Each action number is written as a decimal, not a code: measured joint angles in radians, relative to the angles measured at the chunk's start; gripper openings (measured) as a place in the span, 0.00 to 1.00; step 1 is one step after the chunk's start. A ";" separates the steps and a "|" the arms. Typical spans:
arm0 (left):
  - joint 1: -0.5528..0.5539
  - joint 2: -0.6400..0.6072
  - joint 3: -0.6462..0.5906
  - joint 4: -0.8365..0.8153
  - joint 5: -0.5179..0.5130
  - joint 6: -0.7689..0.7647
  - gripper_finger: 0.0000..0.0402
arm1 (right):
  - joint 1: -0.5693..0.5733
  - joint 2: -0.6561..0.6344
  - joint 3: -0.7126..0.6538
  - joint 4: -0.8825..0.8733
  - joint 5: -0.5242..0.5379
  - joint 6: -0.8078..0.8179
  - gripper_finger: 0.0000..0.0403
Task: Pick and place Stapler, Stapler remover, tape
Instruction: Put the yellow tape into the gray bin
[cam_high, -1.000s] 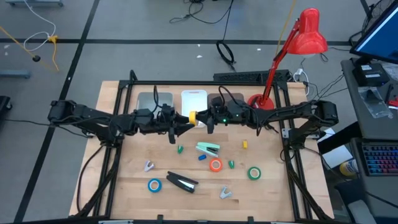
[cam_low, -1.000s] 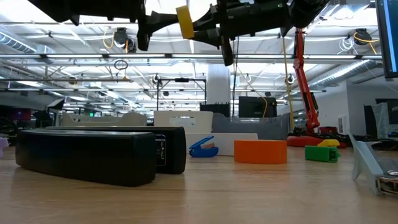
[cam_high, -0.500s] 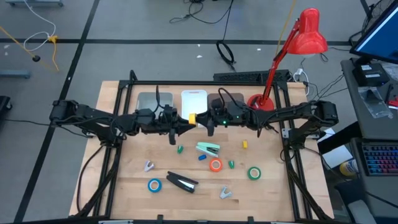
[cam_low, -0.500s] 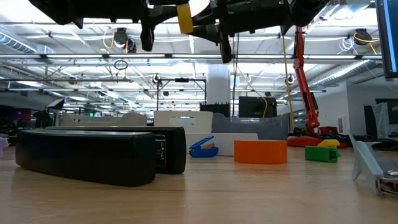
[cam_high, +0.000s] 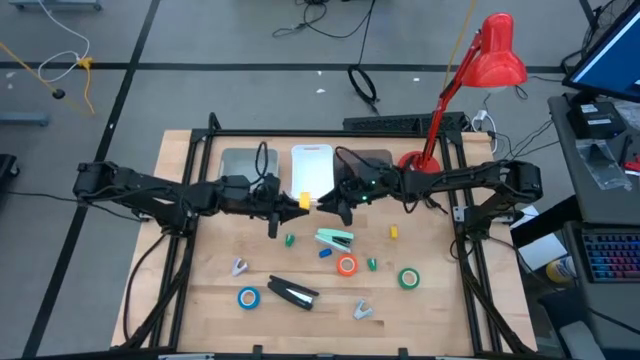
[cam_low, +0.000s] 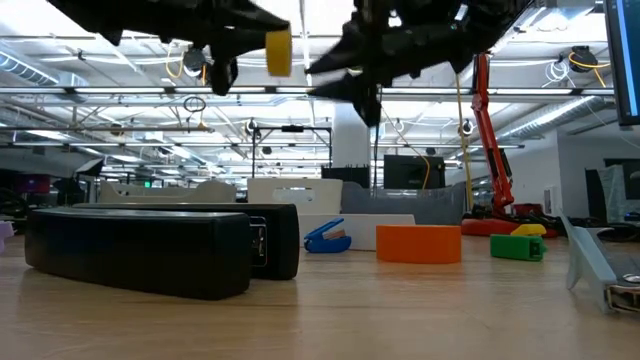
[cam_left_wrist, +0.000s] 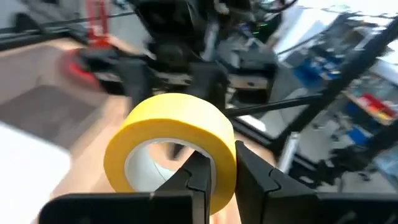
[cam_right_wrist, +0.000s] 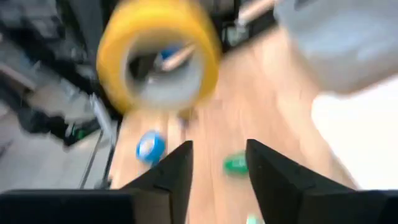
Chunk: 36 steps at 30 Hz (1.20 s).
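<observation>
In the high view the yellow tape roll (cam_high: 305, 201) hangs above the middle of the wooden table (cam_high: 200, 290), just below the white tray (cam_high: 312, 165), pinched in the left gripper (cam_high: 299, 203), whose fingers (cam_left_wrist: 205, 171) clamp the roll's wall (one inside the ring, one outside). The right gripper (cam_high: 322, 204) sits just right of the roll, its fingers (cam_right_wrist: 174, 171) spread and clear of it. Lower in that frame lie the orange-red roll (cam_high: 347, 265), green roll (cam_high: 408, 278), blue roll (cam_high: 248, 297), teal stapler (cam_high: 335, 239) and black stapler (cam_high: 292, 292).
</observation>
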 joint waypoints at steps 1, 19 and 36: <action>0.006 -0.015 0.000 -0.039 -0.021 0.002 0.10 | -0.004 0.000 0.000 -0.034 -0.030 -0.005 0.39; 0.275 -0.118 0.226 -0.989 -0.356 0.143 0.10 | -0.029 -0.029 0.000 -0.215 -0.125 -0.094 0.45; 0.639 0.239 0.298 -1.080 -0.070 0.260 0.10 | -0.071 -0.462 -0.153 -0.218 -0.116 -0.303 0.45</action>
